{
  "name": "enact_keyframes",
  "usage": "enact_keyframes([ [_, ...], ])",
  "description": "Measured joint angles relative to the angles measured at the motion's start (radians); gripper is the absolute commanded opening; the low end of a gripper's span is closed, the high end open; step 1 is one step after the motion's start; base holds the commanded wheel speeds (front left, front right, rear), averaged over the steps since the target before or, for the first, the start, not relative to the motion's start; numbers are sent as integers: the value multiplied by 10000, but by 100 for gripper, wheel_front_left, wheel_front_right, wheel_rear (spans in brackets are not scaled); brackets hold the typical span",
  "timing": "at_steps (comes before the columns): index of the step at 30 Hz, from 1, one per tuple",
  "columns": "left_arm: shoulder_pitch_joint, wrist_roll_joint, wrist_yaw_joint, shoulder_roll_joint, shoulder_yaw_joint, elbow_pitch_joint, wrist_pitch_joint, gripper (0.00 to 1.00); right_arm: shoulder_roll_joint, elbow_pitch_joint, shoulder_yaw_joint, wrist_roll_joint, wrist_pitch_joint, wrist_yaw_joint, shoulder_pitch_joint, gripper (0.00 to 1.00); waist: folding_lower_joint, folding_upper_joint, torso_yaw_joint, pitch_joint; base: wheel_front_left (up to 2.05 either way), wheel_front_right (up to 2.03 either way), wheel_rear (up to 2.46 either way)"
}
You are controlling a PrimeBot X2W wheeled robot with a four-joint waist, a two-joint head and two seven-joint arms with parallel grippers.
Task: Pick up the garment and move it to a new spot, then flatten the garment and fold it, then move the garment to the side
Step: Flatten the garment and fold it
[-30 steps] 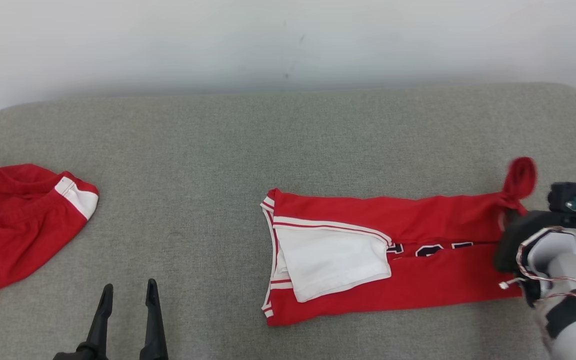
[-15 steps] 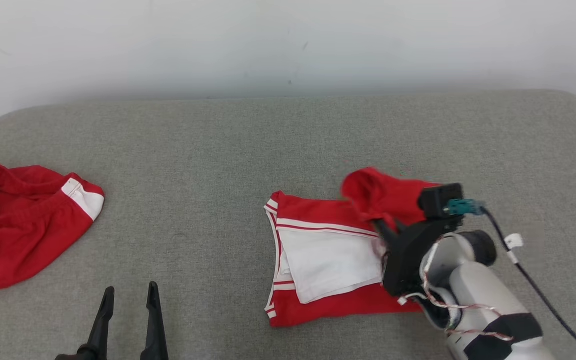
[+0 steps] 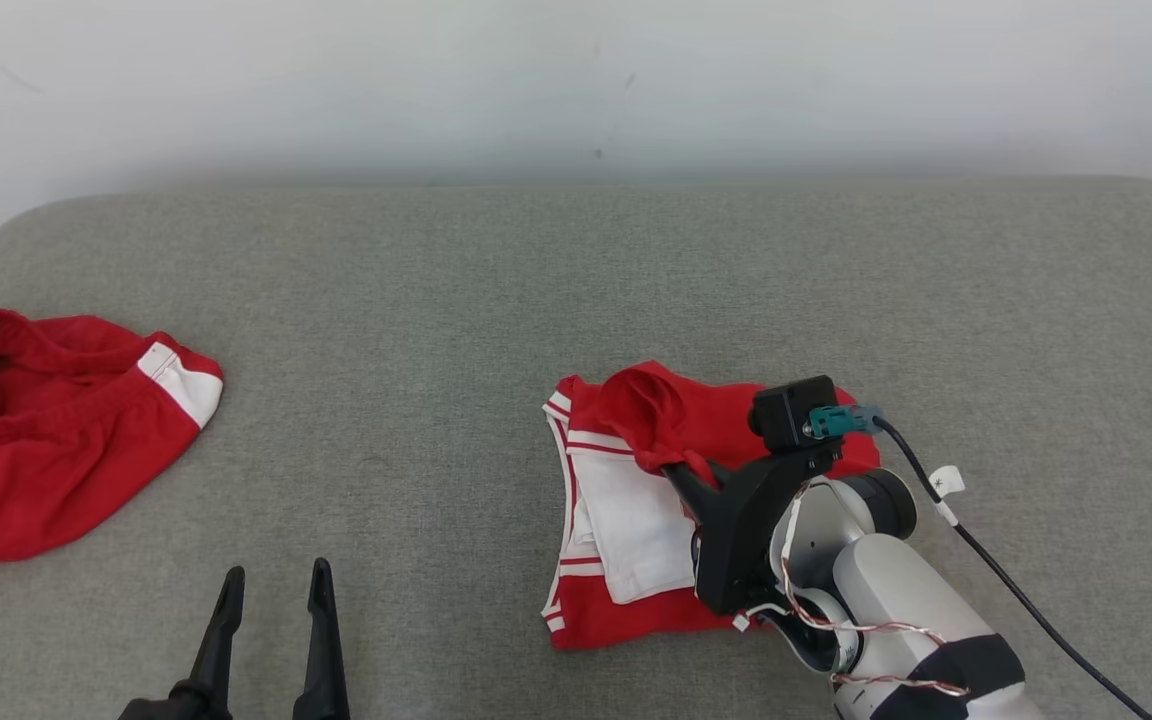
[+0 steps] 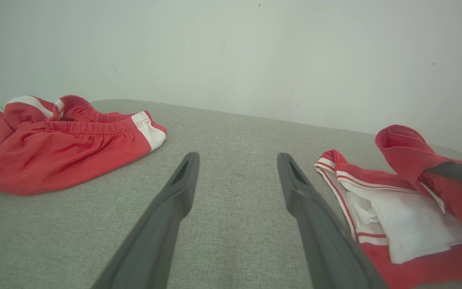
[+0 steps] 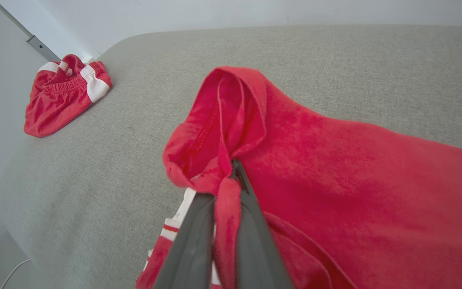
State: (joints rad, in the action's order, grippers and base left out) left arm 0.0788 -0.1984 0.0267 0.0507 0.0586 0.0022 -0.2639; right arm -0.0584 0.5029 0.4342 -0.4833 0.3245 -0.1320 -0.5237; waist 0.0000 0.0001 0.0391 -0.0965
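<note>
The right tool [image 3: 674, 468] is closed on a raised fold of the garment [image 3: 636, 405], with red fabric pinched between the tips of its two dark fingers. The fold stands up just beyond the fingertips. The rest of the garment lies flat on the grey fabric surface [image 3: 436, 300] beneath and beside this tool, with a white panel [image 3: 636, 520] immediately left of the fingers. The left tool [image 3: 276, 580] sits well to the left of the right tool, fingers parted and holding nothing. A crumpled red cloth [image 3: 46, 440] lies further left, ahead of the left tool.
</note>
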Motion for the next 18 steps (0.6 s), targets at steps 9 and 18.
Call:
enact_keyframes([
  [9, -116, -61, -232, -2, -56, 286, 2, 100, 69, 1532, 433, -675, -412, 2, -660, 0, 0, 0, 385, -7, 0, 0, 0],
  [18, -147, -130, -345, -2, -77, 449, 2, 100, 71, 2514, 1319, -1707, -1024, 2, -1176, 100, 0, 0, 583, 85, 0, 0, 0],
])
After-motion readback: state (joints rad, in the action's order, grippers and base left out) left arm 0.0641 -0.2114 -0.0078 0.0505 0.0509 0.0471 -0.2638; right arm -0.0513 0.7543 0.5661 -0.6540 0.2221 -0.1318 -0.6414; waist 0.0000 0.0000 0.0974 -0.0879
